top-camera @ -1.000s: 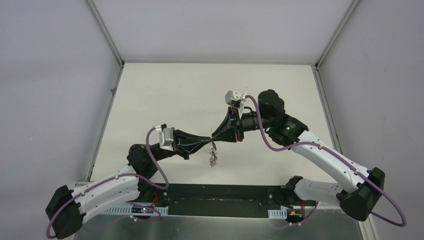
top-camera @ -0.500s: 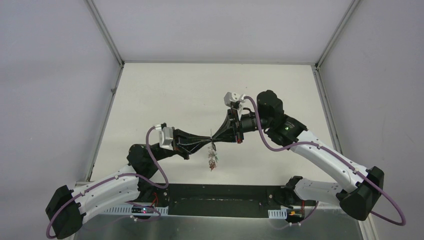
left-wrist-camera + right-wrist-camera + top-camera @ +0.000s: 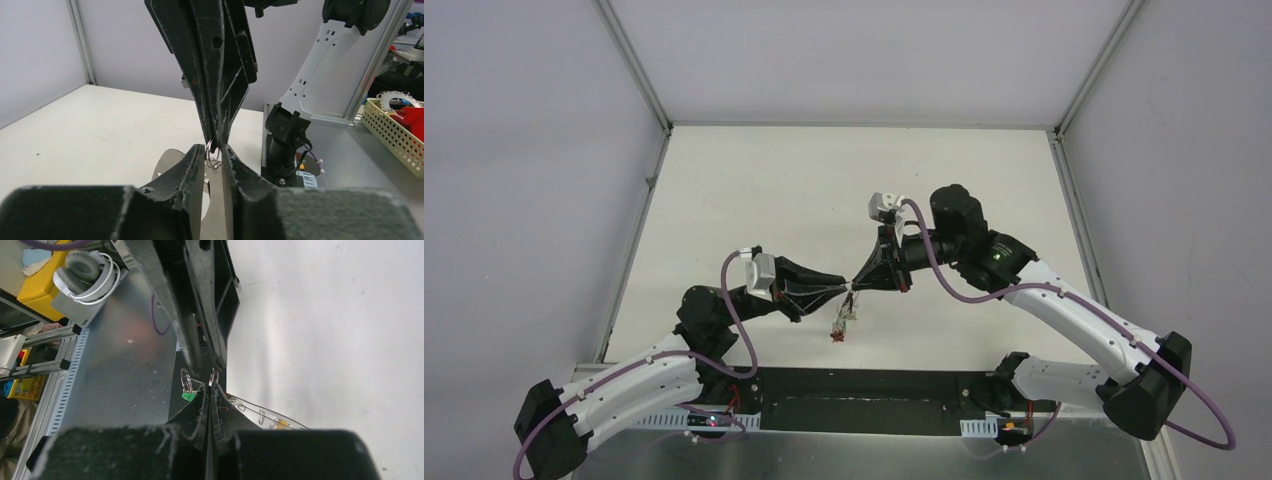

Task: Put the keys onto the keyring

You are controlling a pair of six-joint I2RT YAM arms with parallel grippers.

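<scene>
White table (image 3: 754, 190) under keys (image 3: 842, 325); basket (image 3: 387, 127) beyond

Legible markings: none. No text, label, brand, number or sign can be read in any view — too blurred or small.

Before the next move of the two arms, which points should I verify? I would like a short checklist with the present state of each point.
1. Right jaws shut on the small thin metal ring: ok.
2. Left jaws clear of that ring: a narrow gap shows between them, but contact cannot tell.
3. Bunch of silvery keys with coloured tags hangs below the meeting jaws, over the white table: ok.
4. The two arms meet tip to tip, not crossed: ok.
5. Every key threaded on the large thin grey keyring loop: cannot tell.
</scene>
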